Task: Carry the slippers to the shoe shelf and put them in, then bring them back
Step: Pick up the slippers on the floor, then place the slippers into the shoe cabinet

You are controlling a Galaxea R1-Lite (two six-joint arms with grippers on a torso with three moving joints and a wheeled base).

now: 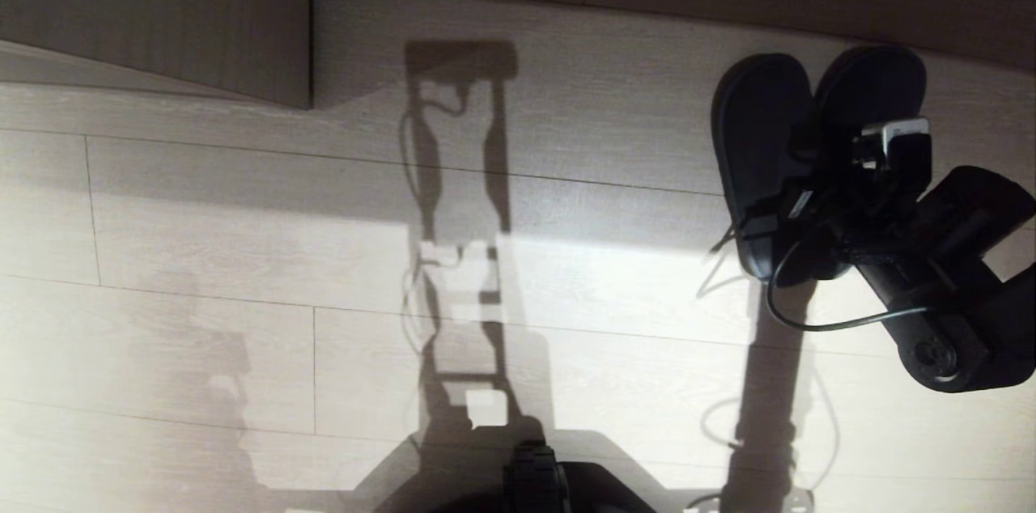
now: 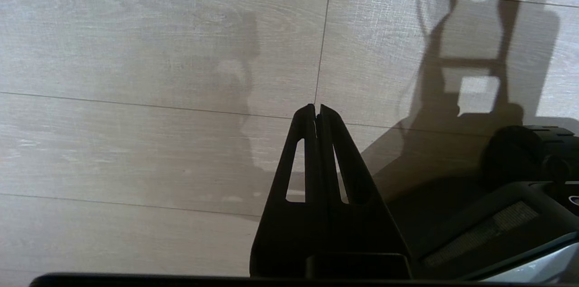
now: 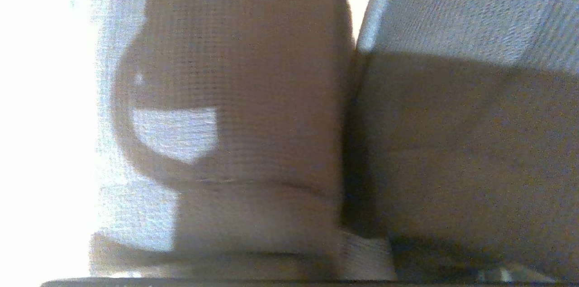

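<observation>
Base: I see the dark front of my own base (image 1: 538,481) at the near edge of the head view, with its long shadow running forward across the pale plank floor (image 1: 202,254).
Left end effector: the left end effector (image 2: 315,108) shows only in its own wrist view; its two black fingers are pressed together tip to tip, gripping nothing, hanging over bare floor beside the base.
Right arm: my right arm (image 1: 947,254) reaches in from the right side of the head view, a thin cable looping under it, angled down onto the slippers.
Right end effector: the right end effector (image 1: 817,197) sits low at the seam where the two slippers meet; its fingers are hidden behind the wrist and the shoes, so I cannot tell whether they are spread or pinching. The right wrist view gives me only close woven fabric of the two slippers side by side.
Slippers: the slippers (image 1: 761,141) lie on the floor at the right, side by side and touching, rounded ends pointing away from me.
Shoe shelf: a pale wood-grain panel (image 1: 162,11) stands at the far left, well apart from the slippers; I take it for the shoe shelf.
</observation>
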